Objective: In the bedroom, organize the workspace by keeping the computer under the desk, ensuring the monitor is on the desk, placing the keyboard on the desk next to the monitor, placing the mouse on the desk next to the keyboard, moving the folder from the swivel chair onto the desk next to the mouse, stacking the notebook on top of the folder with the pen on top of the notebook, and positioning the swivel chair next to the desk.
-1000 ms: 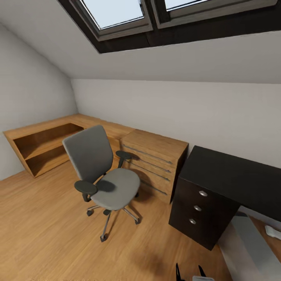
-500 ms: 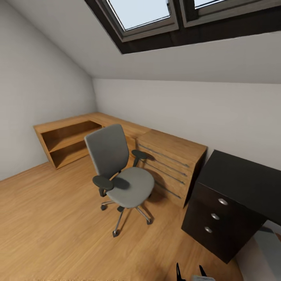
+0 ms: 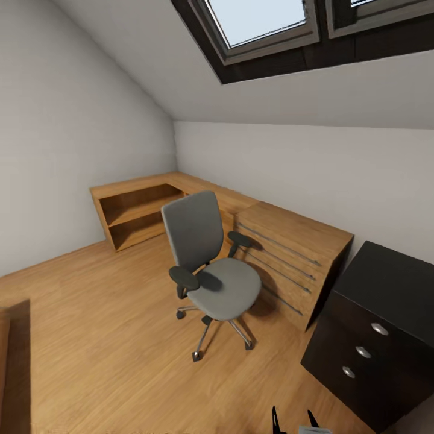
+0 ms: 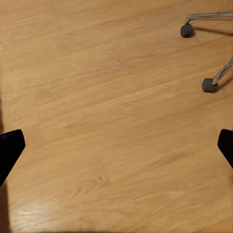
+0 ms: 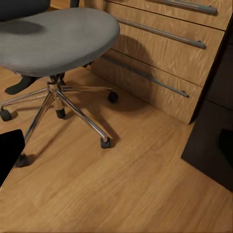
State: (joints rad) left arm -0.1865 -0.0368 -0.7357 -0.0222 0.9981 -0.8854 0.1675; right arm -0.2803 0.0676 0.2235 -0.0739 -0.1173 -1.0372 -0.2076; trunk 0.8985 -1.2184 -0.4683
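The grey swivel chair stands on the wood floor in the middle of the head view, its seat bare. The black desk with three silver-knobbed drawers is at the right edge. In the left wrist view my left gripper hangs open over bare floor, near two chair casters. My right gripper is open and low, facing the chair's chrome base with the desk's side beside it. Computer, monitor, keyboard, mouse, folder, notebook and pen are out of view.
A wooden chest with long bar handles stands between chair and desk. A low wooden shelf unit runs along the far corner walls. Open floor lies left of the chair. A dark brown furniture edge shows at lower left.
The head camera has turned left, so the chair, chest and desk sit further right in the picture. The grey case and white item at lower right have left the frame.
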